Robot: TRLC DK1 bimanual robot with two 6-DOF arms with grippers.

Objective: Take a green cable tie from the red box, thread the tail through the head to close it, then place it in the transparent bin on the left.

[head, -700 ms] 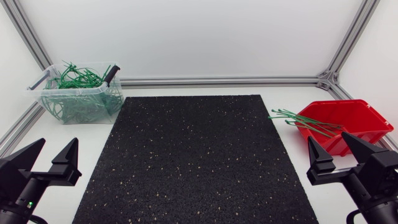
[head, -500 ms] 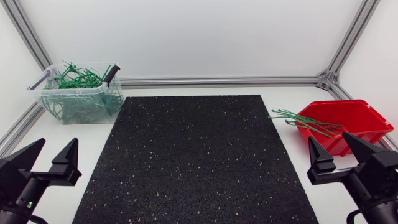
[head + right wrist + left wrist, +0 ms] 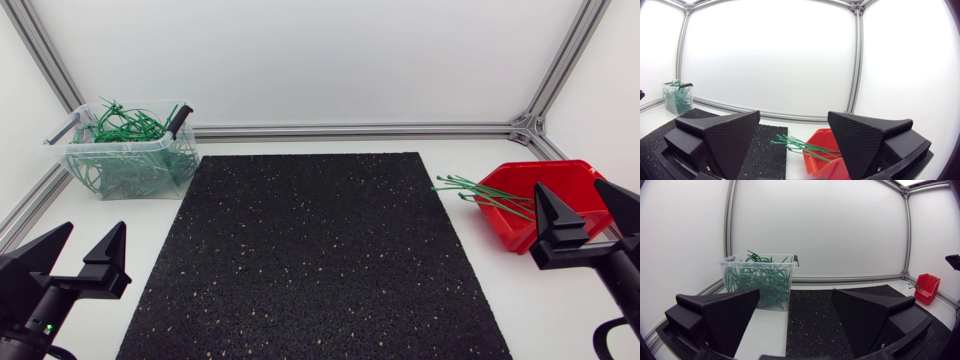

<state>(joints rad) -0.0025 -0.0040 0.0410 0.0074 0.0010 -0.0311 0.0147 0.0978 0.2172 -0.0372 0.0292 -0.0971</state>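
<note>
A red box (image 3: 540, 200) sits at the table's right side with several green cable ties (image 3: 485, 193) sticking out over its left rim; the right wrist view shows the red box (image 3: 822, 152) and the ties (image 3: 802, 146) just ahead of my fingers. My right gripper (image 3: 588, 212) hovers open just short of the box, nothing between its fingers. The transparent bin (image 3: 128, 150), full of closed green ties, stands at the far left; in the left wrist view the bin (image 3: 760, 282) lies ahead. My left gripper (image 3: 75, 250) is open and empty at the front left corner.
A black speckled mat (image 3: 310, 250) covers the middle of the table. Aluminium frame rails (image 3: 350, 130) run along the back and side edges. A dark marker-like object (image 3: 178, 120) sticks up from the bin's right corner.
My right gripper has moved up, and now stands just short of the red box. The left arm has stayed still.
</note>
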